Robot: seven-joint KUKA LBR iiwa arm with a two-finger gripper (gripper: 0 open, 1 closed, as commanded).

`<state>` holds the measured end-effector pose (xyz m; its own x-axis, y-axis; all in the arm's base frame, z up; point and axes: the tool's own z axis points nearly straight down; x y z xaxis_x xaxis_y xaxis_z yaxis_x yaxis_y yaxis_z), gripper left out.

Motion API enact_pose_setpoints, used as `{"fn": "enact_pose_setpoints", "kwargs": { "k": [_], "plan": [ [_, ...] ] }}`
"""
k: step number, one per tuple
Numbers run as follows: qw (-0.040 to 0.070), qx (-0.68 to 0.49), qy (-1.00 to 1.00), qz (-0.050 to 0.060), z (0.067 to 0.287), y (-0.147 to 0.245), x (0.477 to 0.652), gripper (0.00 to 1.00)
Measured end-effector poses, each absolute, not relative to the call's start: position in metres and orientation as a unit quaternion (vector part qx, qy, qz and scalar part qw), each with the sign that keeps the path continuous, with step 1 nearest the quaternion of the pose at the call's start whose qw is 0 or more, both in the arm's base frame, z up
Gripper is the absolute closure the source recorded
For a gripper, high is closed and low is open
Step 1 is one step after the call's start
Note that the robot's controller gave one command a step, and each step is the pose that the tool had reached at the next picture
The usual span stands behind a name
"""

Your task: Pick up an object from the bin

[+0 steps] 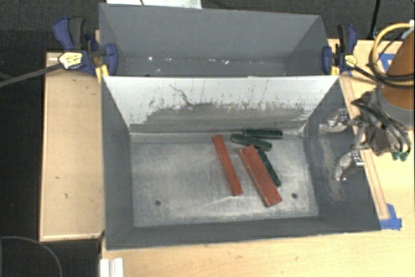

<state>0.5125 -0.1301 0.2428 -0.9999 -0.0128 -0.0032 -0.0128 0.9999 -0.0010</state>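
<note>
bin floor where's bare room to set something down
Bare: the left half of the bin floor, from the left wall to the thin red bar, and the front strip. Crowded: centre right, where the wide red bar and the dark green sticks lie bunched.

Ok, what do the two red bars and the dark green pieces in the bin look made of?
Left red bar and right red bar: flat, straight-edged, matte reddish-brown. They are likely painted wood or plastic, but I can't tell which. Dark green pieces: thin sticks with a slight sheen, probably plastic. Bin: grey metal, scratched and worn pale on the back wall.
</note>
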Motion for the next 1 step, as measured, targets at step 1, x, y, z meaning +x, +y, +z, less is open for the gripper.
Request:
{"fn": "enact_pose_setpoints", "kwargs": {
  "k": [1],
  "plan": [
    [0.005, -0.006, 1.0, -0.001, 0.19, -0.1119, 0.5268, 0.0]
  ]
}}
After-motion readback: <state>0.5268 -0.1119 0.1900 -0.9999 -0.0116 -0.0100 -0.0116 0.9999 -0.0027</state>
